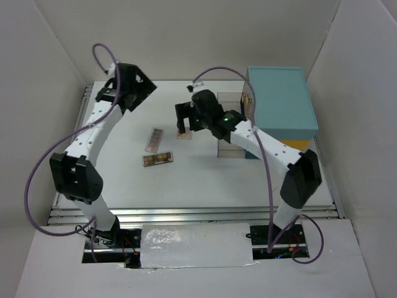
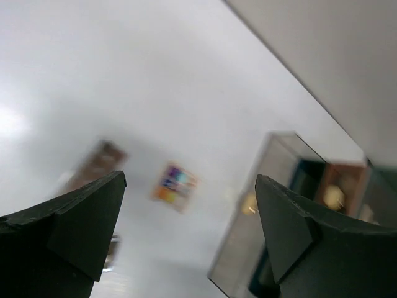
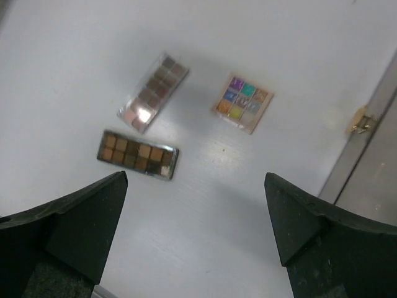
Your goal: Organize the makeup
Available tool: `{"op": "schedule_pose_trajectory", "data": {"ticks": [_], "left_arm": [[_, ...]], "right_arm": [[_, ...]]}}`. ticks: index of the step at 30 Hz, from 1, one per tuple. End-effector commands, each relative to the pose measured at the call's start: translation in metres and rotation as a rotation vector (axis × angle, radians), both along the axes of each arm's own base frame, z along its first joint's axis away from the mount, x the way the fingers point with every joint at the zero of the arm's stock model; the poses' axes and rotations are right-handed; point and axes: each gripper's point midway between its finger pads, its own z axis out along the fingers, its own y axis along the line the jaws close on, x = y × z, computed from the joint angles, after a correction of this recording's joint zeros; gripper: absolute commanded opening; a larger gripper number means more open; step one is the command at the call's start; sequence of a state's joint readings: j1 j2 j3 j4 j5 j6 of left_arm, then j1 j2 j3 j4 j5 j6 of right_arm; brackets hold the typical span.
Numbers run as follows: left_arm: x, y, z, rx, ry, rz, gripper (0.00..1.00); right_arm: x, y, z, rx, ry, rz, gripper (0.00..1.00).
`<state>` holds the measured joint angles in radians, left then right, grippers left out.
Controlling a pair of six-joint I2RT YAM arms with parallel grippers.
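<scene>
Three eyeshadow palettes lie on the white table. A long pinkish palette (image 1: pixel 154 139) (image 3: pixel 153 93) lies next to a brown palette (image 1: pixel 157 159) (image 3: pixel 138 154). A small square colourful palette (image 1: pixel 184 135) (image 3: pixel 242 103) (image 2: pixel 175 186) lies to their right. My right gripper (image 1: pixel 186 124) (image 3: pixel 195 205) is open and empty, held above the table over the square palette. My left gripper (image 1: pixel 141 87) (image 2: pixel 191 211) is open and empty, raised high at the far left. Sponges, tubes and the bottle cannot be made out; the left wrist view is blurred.
A big teal case (image 1: pixel 282 102) stands at the back right. A clear box (image 1: pixel 231 133) (image 2: pixel 273 205) with a gold latch (image 3: pixel 358 119) stands to the left of it, beside the right arm. White walls enclose the table on three sides.
</scene>
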<state>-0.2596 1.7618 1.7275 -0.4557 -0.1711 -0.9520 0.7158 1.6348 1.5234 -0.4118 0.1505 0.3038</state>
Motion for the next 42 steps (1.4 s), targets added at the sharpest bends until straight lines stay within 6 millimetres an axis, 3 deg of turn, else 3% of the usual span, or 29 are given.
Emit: {"op": "schedule_pose_trajectory", "data": {"ticks": [1, 3, 4, 6, 7, 8, 9, 10, 15, 19, 25, 33, 37, 42], "left_arm": [[-0.076, 0.099, -0.03, 0.191, 0.259, 0.298, 0.99], [-0.102, 0.11, -0.029, 0.201, 0.273, 0.36, 0.99], [-0.116, 0.115, -0.007, 0.179, 0.21, 0.378, 0.99], [-0.133, 0.121, -0.006, 0.175, 0.191, 0.393, 0.99], [-0.147, 0.127, 0.011, 0.161, 0.142, 0.405, 0.99], [-0.155, 0.13, 0.01, 0.17, 0.14, 0.398, 0.99], [-0.162, 0.133, 0.014, 0.201, 0.126, 0.367, 1.0], [-0.172, 0.138, 0.025, 0.209, 0.096, 0.364, 0.99], [-0.196, 0.151, 0.02, 0.375, 0.123, 0.26, 0.99], [-0.198, 0.153, -0.002, 0.421, 0.159, 0.222, 0.99], [-0.187, 0.139, -0.02, 0.383, 0.175, 0.109, 0.99], [-0.182, 0.138, -0.026, 0.341, 0.162, 0.047, 0.99], [-0.18, 0.134, -0.025, 0.326, 0.153, 0.013, 0.99], [-0.178, 0.132, -0.027, 0.3, 0.148, -0.016, 0.99]], "right_arm": [[-0.004, 0.039, -0.024, -0.117, 0.009, 0.137, 1.0], [-0.017, 0.07, -0.039, -0.177, 0.004, 0.33, 1.0], [-0.023, 0.082, -0.069, -0.264, -0.001, 0.494, 1.0], [-0.031, 0.091, -0.094, -0.356, -0.017, 0.631, 1.0], [-0.028, 0.095, -0.11, -0.402, -0.044, 0.694, 1.0], [-0.024, 0.095, -0.118, -0.426, -0.048, 0.711, 1.0], [-0.022, 0.102, -0.112, -0.429, -0.073, 0.74, 1.0], [-0.023, 0.103, -0.128, -0.471, -0.058, 0.795, 1.0], [-0.031, 0.121, -0.148, -0.49, -0.063, 1.006, 1.0], [-0.027, 0.129, -0.16, -0.536, -0.055, 1.064, 1.0], [-0.021, 0.137, -0.185, -0.62, -0.068, 1.067, 1.0], [-0.016, 0.137, -0.221, -0.703, -0.049, 1.054, 0.98], [-0.02, 0.14, -0.222, -0.708, -0.04, 1.06, 0.95], [-0.036, 0.137, -0.225, -0.696, 0.03, 1.109, 0.81]]}}
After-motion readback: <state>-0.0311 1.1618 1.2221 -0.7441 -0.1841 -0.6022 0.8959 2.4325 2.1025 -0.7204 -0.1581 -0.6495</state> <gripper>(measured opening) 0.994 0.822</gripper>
